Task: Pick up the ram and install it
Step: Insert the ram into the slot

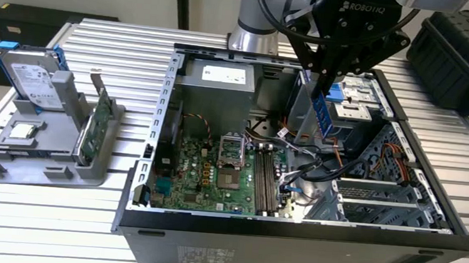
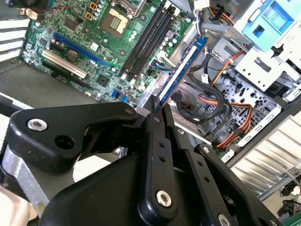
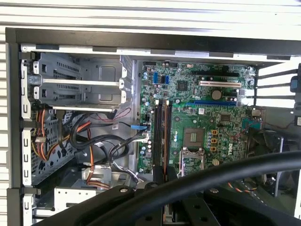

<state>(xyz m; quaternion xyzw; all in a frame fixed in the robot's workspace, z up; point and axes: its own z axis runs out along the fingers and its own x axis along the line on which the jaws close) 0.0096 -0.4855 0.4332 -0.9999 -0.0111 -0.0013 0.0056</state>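
While it hangs above the open case (image 1: 293, 240), end effector (image 1: 324, 88) clamped on the ram (image 1: 325, 116), blue stick jutting down beneath it

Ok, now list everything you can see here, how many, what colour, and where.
ram: one, blue, held above the open case, not in a slot
memory slots: several, black, side by side on the motherboard
motherboard: one, green, inside the case
computer case: one, black, open, on the table
cables: a bundle, orange and black, beside the motherboard
hard drive: one, silver with blue rails, on the holder
circuit card: one, green with a metal bracket, upright in the holder
holder: one, grey, at the exterior view's left of the case
table: one, silver, slatted
gripper: one, black, shut on the ram
robot arm: one, silver and blue, behind the case
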